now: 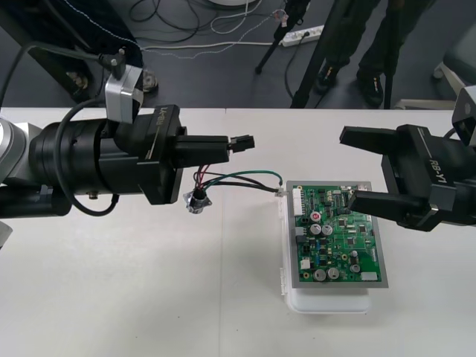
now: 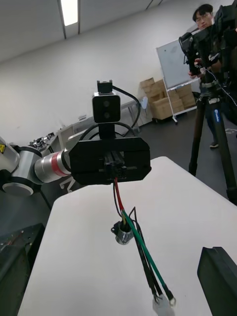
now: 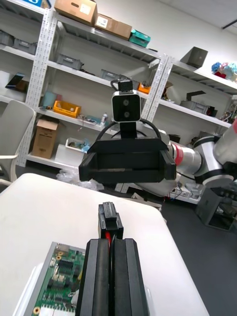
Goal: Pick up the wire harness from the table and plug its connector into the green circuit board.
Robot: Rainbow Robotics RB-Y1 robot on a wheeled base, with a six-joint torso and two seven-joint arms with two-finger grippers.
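Plug [image 1: 242,141] clamped in left gripper [image 1: 225,143]; socket [image 1: 198,201] hangs beneath.

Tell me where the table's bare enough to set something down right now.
Bare: the near table left of the white base, and the far strip between the left gripper and right gripper. Crowded: the harness and its socket between the left gripper and the green board.

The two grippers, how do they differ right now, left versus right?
The left gripper is shut on the harness's plug; the right gripper is open and empty. The left gripper stands left of the green board; the right gripper stands by its right edge. Both point inward, facing each other.
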